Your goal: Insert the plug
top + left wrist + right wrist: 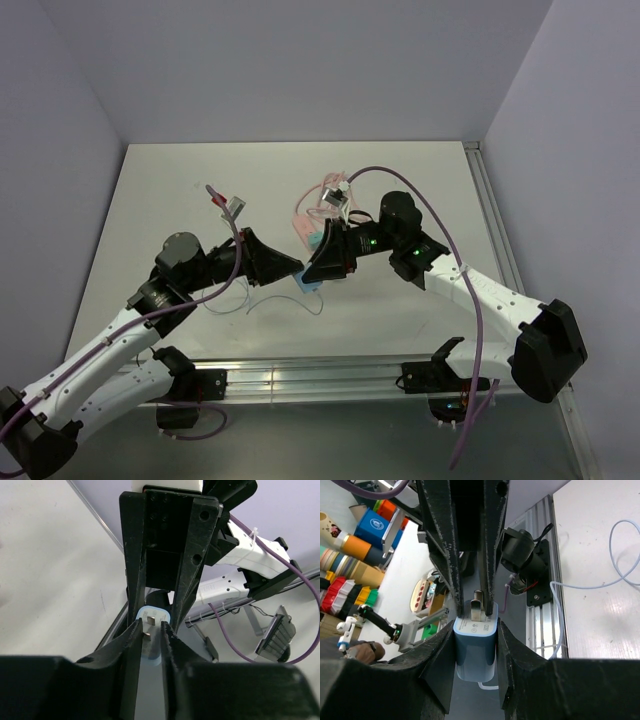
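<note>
Your right gripper is clamped on the body of the plug, one finger on each broad side, with the metal prongs sticking out past its fingertips. Your left gripper meets it head-on. Its fingers stand narrow on either side of the plug's pronged end, right at its edges. Whether they are actually pressing on it, you cannot tell from these views.

The plug hangs in the air between the two grippers, clear of the table, and its thin white wire trails below the left gripper.

This looks like a mid-air regrasp, with insertion not yet begun. The pink power strip lies on the table beyond the right gripper, apart from the plug.

Before one gripper lets go, make sure the other has a firm, square hold that leaves the prongs uncovered. Then you need to turn the prongs toward the strip's sockets and line them up before pushing.
</note>
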You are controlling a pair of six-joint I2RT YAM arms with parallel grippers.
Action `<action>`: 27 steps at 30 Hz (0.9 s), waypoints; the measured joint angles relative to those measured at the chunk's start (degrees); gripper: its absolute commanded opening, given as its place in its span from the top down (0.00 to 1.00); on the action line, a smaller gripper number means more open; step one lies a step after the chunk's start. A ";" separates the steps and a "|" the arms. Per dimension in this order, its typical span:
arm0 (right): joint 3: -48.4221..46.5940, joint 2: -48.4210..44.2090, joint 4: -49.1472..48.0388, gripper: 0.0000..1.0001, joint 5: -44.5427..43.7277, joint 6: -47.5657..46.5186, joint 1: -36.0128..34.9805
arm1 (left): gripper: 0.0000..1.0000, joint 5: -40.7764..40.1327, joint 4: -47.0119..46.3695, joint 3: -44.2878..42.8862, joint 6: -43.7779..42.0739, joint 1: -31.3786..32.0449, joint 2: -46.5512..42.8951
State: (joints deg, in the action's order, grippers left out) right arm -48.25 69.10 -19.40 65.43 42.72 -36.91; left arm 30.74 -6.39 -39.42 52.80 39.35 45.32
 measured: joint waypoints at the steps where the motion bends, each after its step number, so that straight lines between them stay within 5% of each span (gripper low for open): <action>1: 0.00 0.02 0.02 1.00 0.00 0.11 0.04 | 0.97 0.11 -0.20 0.00 0.26 0.04 -0.07; 10: -0.07 0.72 0.98 0.80 -0.63 -0.17 0.09 | 1.00 -2.99 1.57 0.20 1.20 0.13 -0.11; 16: -0.55 1.77 2.16 0.39 -2.80 -0.59 0.11 | 1.00 -8.92 4.66 0.20 2.40 0.50 -1.66; 19: -0.57 1.79 2.89 0.30 -3.37 -0.55 0.26 | 1.00 -12.92 6.29 0.20 2.62 0.44 -3.32; 27: -0.42 1.62 2.23 0.26 -6.93 -0.11 1.18 | 1.00 -22.97 8.81 1.57 7.19 0.44 -9.49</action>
State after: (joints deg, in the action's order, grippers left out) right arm -48.66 70.72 -17.17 58.50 42.61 -35.73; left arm 7.77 2.42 -37.85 59.99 39.79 35.83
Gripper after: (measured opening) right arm 0.742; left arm 0.025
